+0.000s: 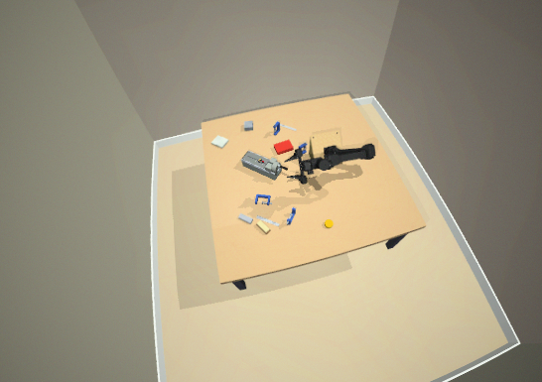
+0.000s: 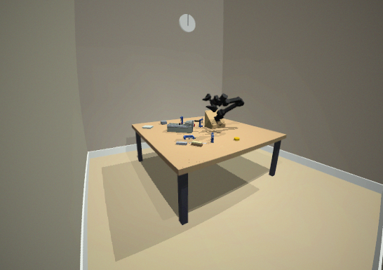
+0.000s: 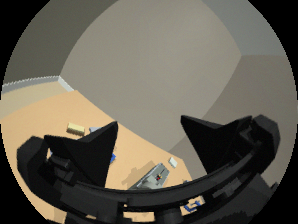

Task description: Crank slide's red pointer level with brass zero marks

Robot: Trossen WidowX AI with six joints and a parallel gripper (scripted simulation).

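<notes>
The grey machine (image 1: 252,161) (image 2: 177,127) (image 3: 151,178) stands on the table, its long slide housing pointing away from the arm. A small red pointer (image 1: 262,162) (image 3: 158,177) shows on its top; the brass marks beside it are too small to judge level. The crank's dark handle (image 1: 284,168) (image 2: 197,120) sticks out from the end nearest the arm; it is hidden in the wrist view. My gripper (image 1: 287,169) (image 2: 205,103) (image 3: 149,121) is open and empty, raised above the table near the crank end, not touching the handle.
A red block (image 1: 283,147) lies beside the machine. A tan sloped box (image 1: 322,143) (image 2: 209,120) stands by the arm. Blue brackets (image 1: 263,196) (image 2: 212,137), a yellow disc (image 1: 329,223) (image 2: 236,139) and a cream block (image 1: 263,227) (image 2: 196,143) (image 3: 75,129) are on the table.
</notes>
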